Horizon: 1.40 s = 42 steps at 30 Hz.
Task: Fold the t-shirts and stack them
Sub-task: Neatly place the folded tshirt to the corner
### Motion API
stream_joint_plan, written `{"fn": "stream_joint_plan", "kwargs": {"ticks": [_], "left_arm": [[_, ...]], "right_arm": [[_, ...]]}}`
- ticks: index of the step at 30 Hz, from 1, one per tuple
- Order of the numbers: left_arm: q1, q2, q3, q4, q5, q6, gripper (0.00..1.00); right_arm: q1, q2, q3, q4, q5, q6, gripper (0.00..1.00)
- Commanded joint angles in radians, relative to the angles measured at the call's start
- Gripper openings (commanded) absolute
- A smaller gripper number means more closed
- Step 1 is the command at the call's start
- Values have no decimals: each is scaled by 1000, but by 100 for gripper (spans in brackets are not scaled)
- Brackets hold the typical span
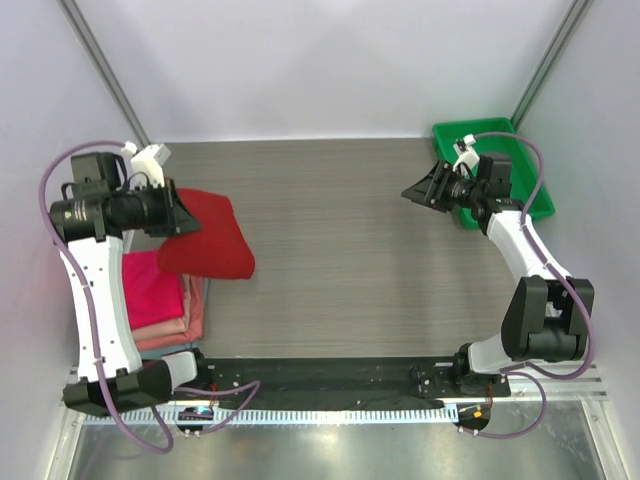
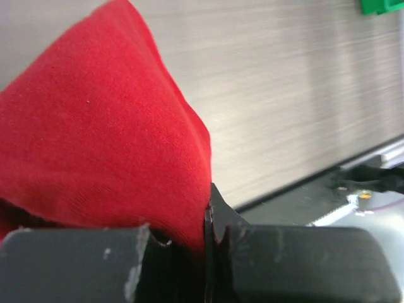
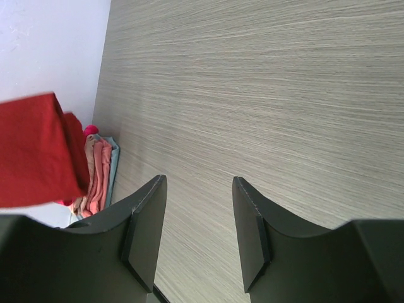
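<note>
1. The left gripper (image 1: 188, 220) is closed almost fully on a pinch of the crimson t-shirt (image 1: 212, 245). In the left wrist view the red cloth is squeezed between the jaws.
2. The shirt hangs folded from that one grip at the left side of the table (image 1: 340, 250). It is raised above the stack of folded shirts (image 1: 155, 295), and only its near corner overlaps the stack.
3. The hold looks thin. If it catches only the outer layers at the edge, the inner layers can slide out and the fold can fall open.
4. If the shirt is let go from here, it probably lands askew, half on the stack and half on the bare table. It needs to be carried further over the magenta top layer first.
5. Lowering it while moving sideways could drag the hanging edge across the stack and rumple or shift the shirts below.
6. The cloth is soft, so a quick swing could make the free end flap and land doubled under itself.
7. The right gripper (image 1: 415, 192) stands open and empty. It is well apart from the shirt, just beside the green tray (image 1: 475, 128), so it cannot steady the free end if the shirt sags or slips.
</note>
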Motion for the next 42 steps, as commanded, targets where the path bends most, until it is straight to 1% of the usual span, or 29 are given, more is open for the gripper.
{"fn": "stream_joint_plan", "kwargs": {"ticks": [1,3,6,12,15,16,18,20,21,24,30,34,37,38,42], "left_arm": [[8,70,139,-261,-10,138,0],[8,97,208,-323,-30,166,0],[8,108,233,-323,-50,161,0],[7,68,184,-324,-87,192,0],[7,19,152,-324,-140,226,0],[8,5,109,-324,-186,235,0],[7,-60,49,-327,-225,267,0],[7,-108,-70,-328,-234,281,0],[7,-137,-106,-326,-235,290,0],[7,-153,-150,-326,-263,306,0],[24,-130,-111,-324,-390,379,0],[59,-99,-78,-326,-475,459,0],[86,-90,-72,-326,-530,555,0],[111,-78,-69,-326,-538,603,0],[200,-38,-55,-326,-551,694,0]], "right_arm": [[5,-56,-7,48,-11,9,52],[5,-56,-16,49,-19,8,52],[5,-70,-35,54,-20,6,52],[5,-58,-27,51,-40,7,52],[5,-50,-23,54,-45,7,52],[5,-50,-21,54,-45,6,52],[5,-45,-26,61,-43,11,52],[5,-39,-29,67,-48,18,52],[5,-35,-30,72,-51,21,52],[5,-27,-49,104,-45,46,51],[8,-24,-53,124,-52,50,51],[6,-27,-56,124,-52,46,51],[6,-24,-58,129,-51,46,51],[6,-22,-58,130,-51,46,51],[6,-7,-50,138,-51,49,51]]}}
